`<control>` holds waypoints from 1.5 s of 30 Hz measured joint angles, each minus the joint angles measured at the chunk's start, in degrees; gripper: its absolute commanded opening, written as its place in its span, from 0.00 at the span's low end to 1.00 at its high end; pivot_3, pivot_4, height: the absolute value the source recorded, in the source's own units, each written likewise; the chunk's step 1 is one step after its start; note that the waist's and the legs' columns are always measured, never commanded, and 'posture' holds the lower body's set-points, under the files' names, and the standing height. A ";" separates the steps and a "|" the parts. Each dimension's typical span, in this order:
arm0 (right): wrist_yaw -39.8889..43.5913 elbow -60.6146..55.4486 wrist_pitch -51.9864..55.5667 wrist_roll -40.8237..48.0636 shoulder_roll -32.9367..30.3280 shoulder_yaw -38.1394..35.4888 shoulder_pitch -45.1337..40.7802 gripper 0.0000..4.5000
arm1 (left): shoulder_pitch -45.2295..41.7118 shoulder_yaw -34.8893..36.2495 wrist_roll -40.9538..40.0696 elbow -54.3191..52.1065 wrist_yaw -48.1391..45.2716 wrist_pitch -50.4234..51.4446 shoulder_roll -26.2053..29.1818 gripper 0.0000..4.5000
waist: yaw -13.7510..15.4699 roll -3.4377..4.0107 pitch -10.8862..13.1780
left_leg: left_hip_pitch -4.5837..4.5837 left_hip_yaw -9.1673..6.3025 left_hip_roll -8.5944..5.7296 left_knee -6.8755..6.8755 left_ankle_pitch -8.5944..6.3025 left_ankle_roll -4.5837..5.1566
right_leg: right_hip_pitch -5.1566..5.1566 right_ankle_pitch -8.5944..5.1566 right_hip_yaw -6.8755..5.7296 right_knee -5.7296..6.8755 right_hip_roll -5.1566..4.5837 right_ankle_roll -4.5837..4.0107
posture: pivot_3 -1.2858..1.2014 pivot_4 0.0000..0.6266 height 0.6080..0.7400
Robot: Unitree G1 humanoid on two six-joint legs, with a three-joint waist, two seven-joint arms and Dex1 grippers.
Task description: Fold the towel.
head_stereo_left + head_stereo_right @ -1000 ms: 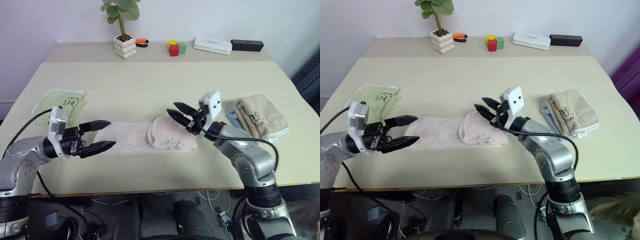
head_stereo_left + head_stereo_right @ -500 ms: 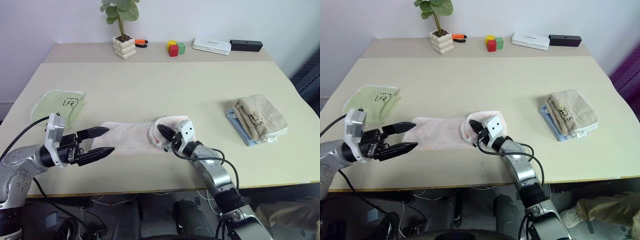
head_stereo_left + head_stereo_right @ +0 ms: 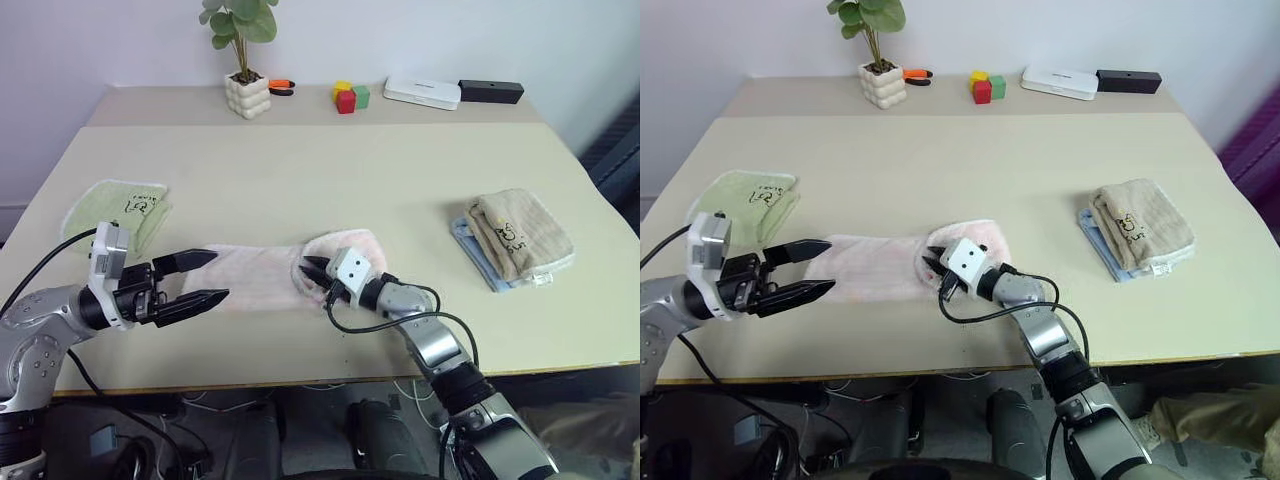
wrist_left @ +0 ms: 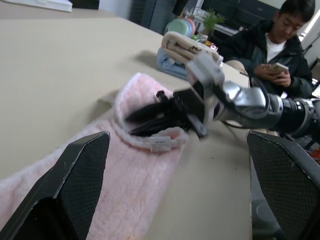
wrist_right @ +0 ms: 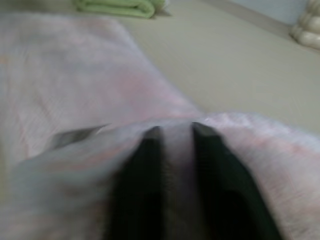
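Pink towel lies stretched near the table's front edge, its right end doubled over. Right gripper sits low on that fold, fingers slightly parted astride the raised edge. Left gripper hovers spread wide at the towel's left end, holding nothing.

Background stuff on the beige table: a folded light green towel at the left edge, and a folded tan towel on a pale blue cloth at the right. Along the far top edge – a potted plant in a knobbly white pot, an orange-handled tool just beside it, red, yellow and green blocks, a white box and a black box. In the left wrist view, a person in a dark jacket sits looking at a phone.
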 measured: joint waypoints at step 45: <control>21.30 -26.63 24.75 27.61 -27.92 -17.64 4.98 1.00 | 22.46 5.22 -58.52 -11.41 81.82 6.03 -22.82 0.94 | 0.37 0.05 0.00 | 0.78 0.16 -0.30 -0.11 -0.19 0.15 | 1.03 -0.15 0.00 -0.83 -0.65 -0.40 | 0.52 0.24 1.00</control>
